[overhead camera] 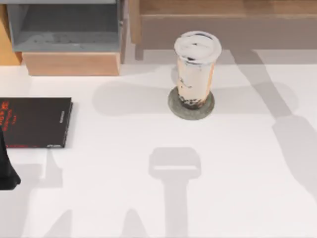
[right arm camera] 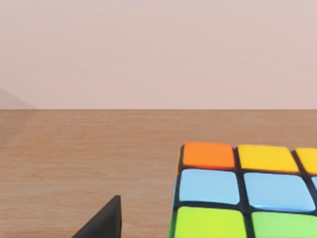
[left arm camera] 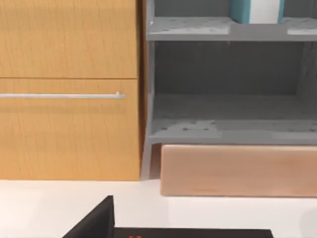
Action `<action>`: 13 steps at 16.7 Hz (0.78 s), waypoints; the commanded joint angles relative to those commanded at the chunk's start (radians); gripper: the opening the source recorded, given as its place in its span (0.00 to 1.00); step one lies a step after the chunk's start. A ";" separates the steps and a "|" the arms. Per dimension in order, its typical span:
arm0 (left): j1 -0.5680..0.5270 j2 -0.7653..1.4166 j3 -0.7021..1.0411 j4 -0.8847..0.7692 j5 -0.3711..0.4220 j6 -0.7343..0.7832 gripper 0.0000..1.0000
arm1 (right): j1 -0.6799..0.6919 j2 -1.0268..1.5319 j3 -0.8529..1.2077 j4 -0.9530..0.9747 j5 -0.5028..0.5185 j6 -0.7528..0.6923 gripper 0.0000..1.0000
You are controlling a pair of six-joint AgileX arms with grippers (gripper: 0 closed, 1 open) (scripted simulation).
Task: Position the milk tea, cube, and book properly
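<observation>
While the milk tea (overhead camera: 196,69) stands upright on a flat grey round coaster (overhead camera: 191,104) near the middle of the white table (overhead camera: 148,198), towards its far edge, the book (left arm camera: 256,11) with its teal cover stands on an upper level of the grey shelf unit (left arm camera: 228,129), as the left wrist view shows. The cube (right arm camera: 247,191), with orange, yellow, blue and green tiles, sits on a wooden surface (right arm camera: 89,158) in the right wrist view. A thinner black book (overhead camera: 34,122) with red lettering lies flat at the table's left side. Just beside it the left arm (overhead camera: 7,168) enters at the left edge; whether either gripper's fingers are parted or closed cannot be told
</observation>
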 joint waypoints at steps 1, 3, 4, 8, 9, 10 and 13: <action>0.000 0.000 0.000 0.000 0.000 0.000 1.00 | 0.000 0.000 0.000 0.000 0.000 0.000 1.00; 0.000 0.000 0.000 0.000 0.000 0.000 1.00 | -0.001 -0.001 0.000 0.000 0.000 0.000 1.00; 0.000 0.000 0.000 0.000 0.000 0.000 1.00 | -0.001 -0.004 -0.004 0.001 0.001 -0.001 1.00; 0.000 0.000 0.000 0.000 0.000 0.000 1.00 | 0.014 -0.079 -0.115 0.027 0.010 0.000 1.00; 0.000 0.000 0.000 0.000 0.000 0.000 1.00 | 0.017 -0.101 -0.143 0.034 0.015 0.000 1.00; 0.000 0.000 0.000 0.000 0.000 0.000 1.00 | 0.019 -0.118 -0.162 0.041 0.019 0.001 1.00; 0.000 0.000 0.000 0.000 0.000 0.000 1.00 | 0.020 -0.125 -0.170 0.045 0.020 0.001 1.00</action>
